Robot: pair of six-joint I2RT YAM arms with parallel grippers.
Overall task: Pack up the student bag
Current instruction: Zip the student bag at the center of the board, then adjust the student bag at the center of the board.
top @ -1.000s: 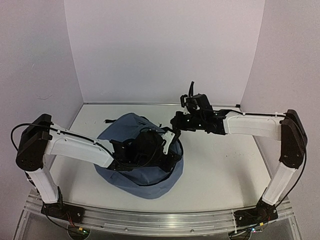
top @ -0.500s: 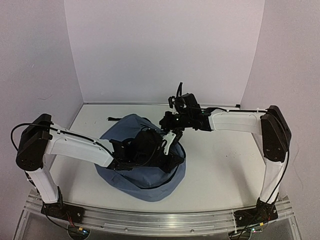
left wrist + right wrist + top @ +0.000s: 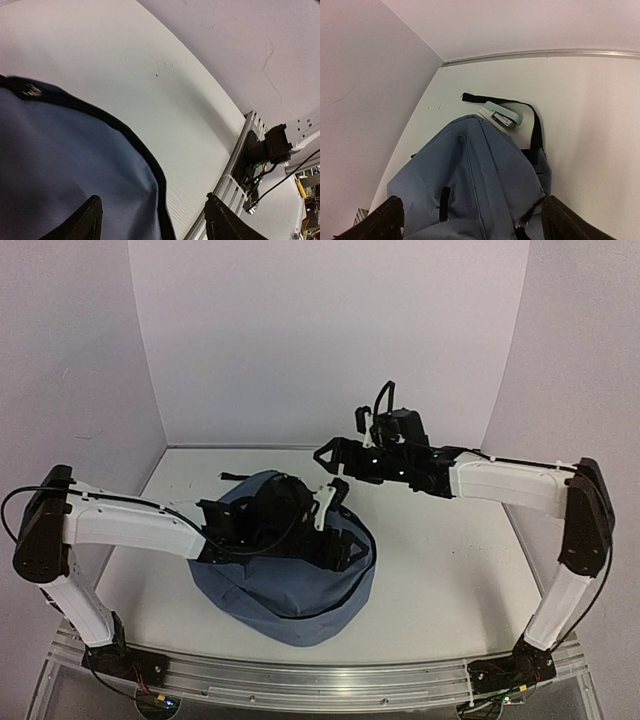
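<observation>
Since a second ago, left gripper (image 3: 333, 525) and right gripper (image 3: 330, 468) are spread wide above the student bag (image 3: 290, 595), slumped at lower centre. Limp, light fabric is expected; its black rim (image 3: 134, 144) is best gripped.

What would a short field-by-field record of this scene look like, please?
bag: slate-blue student bag lying on the table
left gripper: open, over the bag's fabric and edge, holding nothing
right gripper: open wide, above the bag, holding nothing
loose item: pale stapler on the table at one end of the bag, beside a black strap
</observation>
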